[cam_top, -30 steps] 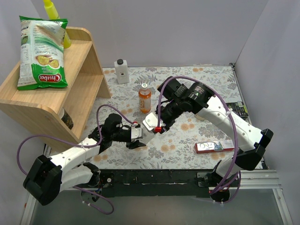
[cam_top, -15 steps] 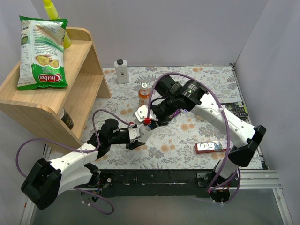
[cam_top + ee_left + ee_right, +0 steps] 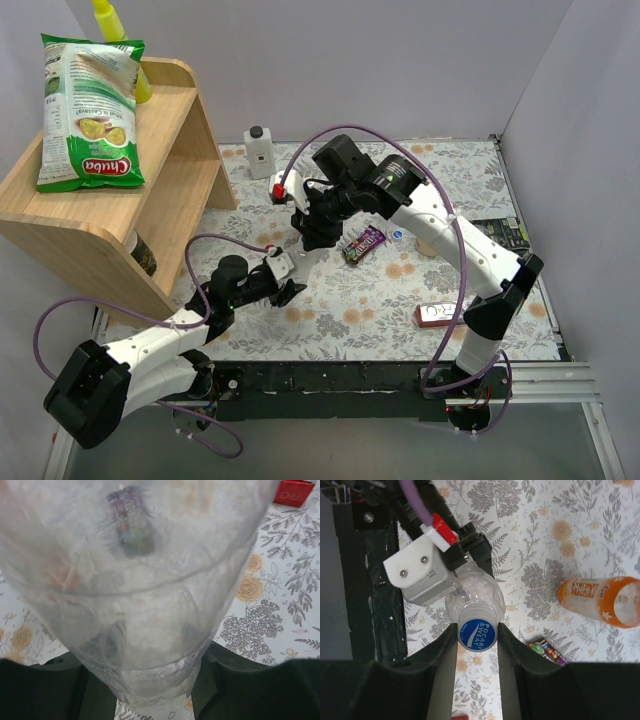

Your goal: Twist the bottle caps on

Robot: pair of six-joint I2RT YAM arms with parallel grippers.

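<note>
A clear bottle (image 3: 150, 590) is held up above the floral cloth. My left gripper (image 3: 155, 685) is shut on its lower body, and the bottle fills the left wrist view. In the right wrist view a blue cap (image 3: 478, 635) sits on the bottle's neck. My right gripper (image 3: 477, 629) comes from above, both fingers pressed against the cap's sides. The orange bottle (image 3: 600, 602) stands just beyond. In the top view my right gripper (image 3: 308, 240) hangs over my left gripper (image 3: 285, 285). Another small blue cap (image 3: 398, 236) lies on the cloth to the right.
A candy pack (image 3: 362, 242) lies right of the bottle. A red box (image 3: 455, 313) lies at the front right. A white square bottle with a black cap (image 3: 260, 150) stands at the back. A wooden shelf (image 3: 120, 215) with a chips bag (image 3: 90, 110) fills the left.
My right arm has swung left and back, over the clear bottle, and now grips its cap. My left gripper has shifted back with the bottle.
</note>
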